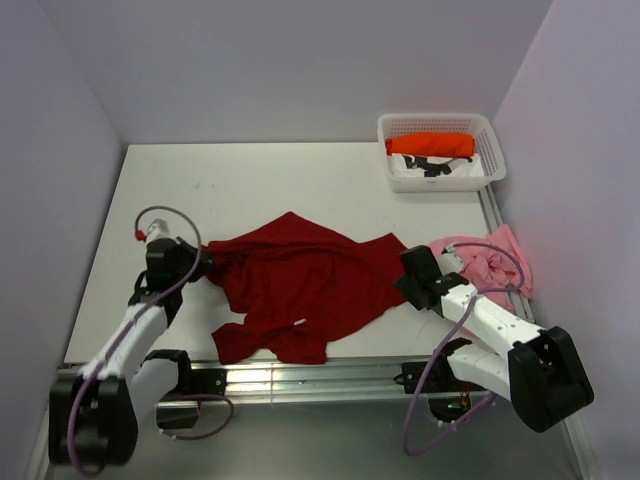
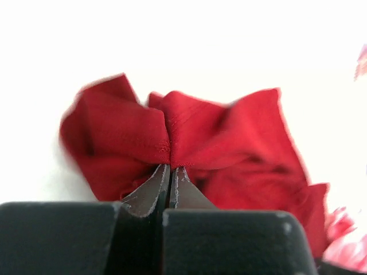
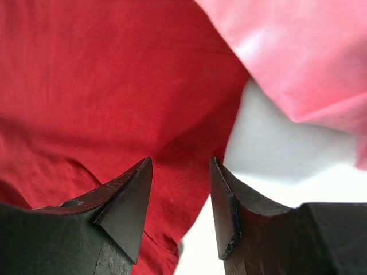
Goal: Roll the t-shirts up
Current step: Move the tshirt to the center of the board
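A dark red t-shirt point(image 1: 300, 285) lies crumpled in the middle of the white table point(image 1: 300, 175). My left gripper point(image 1: 200, 265) is at its left edge, shut on a pinched fold of the dark red t-shirt point(image 2: 229, 132); the jaws of the left gripper point(image 2: 170, 167) meet on the hem. My right gripper point(image 1: 405, 275) hovers at the shirt's right edge. In the right wrist view the right gripper point(image 3: 180, 163) stands open, with the red cloth point(image 3: 103, 86) edge below the gap. A pale pink t-shirt point(image 1: 490, 262) lies bunched to its right. A rolled orange t-shirt point(image 1: 432, 144) sits in the basket.
A white lattice basket point(image 1: 440, 120) stands at the table's back right corner, also holding white and black cloth. Grey walls close in on both sides. The pink t-shirt point(image 3: 298, 51) lies close to the right gripper, with bare table point(image 3: 275, 154) between it and the red one.
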Robot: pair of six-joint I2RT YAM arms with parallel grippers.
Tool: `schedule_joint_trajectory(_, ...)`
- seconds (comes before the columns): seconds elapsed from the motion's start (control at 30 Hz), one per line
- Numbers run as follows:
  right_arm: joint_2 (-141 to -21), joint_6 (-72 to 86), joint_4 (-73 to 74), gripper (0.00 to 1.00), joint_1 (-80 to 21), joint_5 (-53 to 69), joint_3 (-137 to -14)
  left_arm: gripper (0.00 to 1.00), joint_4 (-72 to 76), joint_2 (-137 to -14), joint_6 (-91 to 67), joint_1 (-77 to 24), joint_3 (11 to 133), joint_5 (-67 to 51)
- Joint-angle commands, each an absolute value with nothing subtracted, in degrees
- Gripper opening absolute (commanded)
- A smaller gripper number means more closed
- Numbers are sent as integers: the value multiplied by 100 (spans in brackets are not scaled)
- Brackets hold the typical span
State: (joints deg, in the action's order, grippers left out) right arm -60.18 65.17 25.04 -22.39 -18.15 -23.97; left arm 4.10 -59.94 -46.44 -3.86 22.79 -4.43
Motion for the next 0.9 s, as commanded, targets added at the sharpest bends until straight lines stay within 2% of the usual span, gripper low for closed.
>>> schedule_joint_trajectory(0.0, -6371, 6557, 2294, 52, -2303, -1828, -2452, 0, 18, -4407, -5211, -211, 1829, 8)
schedule_joint_trajectory(0.07, -6608, 6487, 2241, 50, -2355, -1776, -2601, 4, -455, -3512, -5291, -220, 1688, 377)
schedule_joint_trajectory(0.1, -6696, 6460, 2215, 50, -2373, -1767, -2645, 27, -561, -3289, -5265, -220, 1679, 421)
schedule_joint_trajectory(0.17, -6907, 6399, 2180, 47, -2452, -1740, -2785, 60, -772, -2998, -5072, -211, 1827, 527)
schedule_joint_trajectory(0.2, -6960, 6372, 2136, 45, -2478, -1732, -2821, 97, -1043, -2988, -5010, -211, 1915, 580)
schedule_joint_trajectory(0.23, -7013, 6363, 2136, 44, -2505, -1723, -2856, 99, -1185, -3014, -4940, -211, 2125, 676)
schedule_joint_trajectory(0.37, -7172, 6249, 2101, 44, -2549, -1714, -2979, 99, -1459, -3532, -4729, -211, 2618, 774)
schedule_joint_trajectory(0.57, -7435, 6153, 2162, 40, -2558, -1828, -3085, 99, -519, -4805, -4368, -220, 3137, -350)
schedule_joint_trajectory(0.67, -7383, 6108, 2136, 29, -2558, -1776, -3033, 99, -352, -5702, -4403, -220, 3480, -711)
schedule_joint_trajectory(0.7, -7365, 6074, 2066, 6, -2558, -1732, -3015, 99, -317, -5904, -4447, -228, 3594, -799)
schedule_joint_trajectory(0.73, -7304, 6030, 2039, 0, -2558, -1618, -2971, 99, -247, -6280, -4473, -289, 3638, -782)
schedule_joint_trajectory(0.87, -7024, 6073, 2467, 0, -2593, -1652, -2936, 100, -228, -6986, -4517, -1044, 3928, -28)
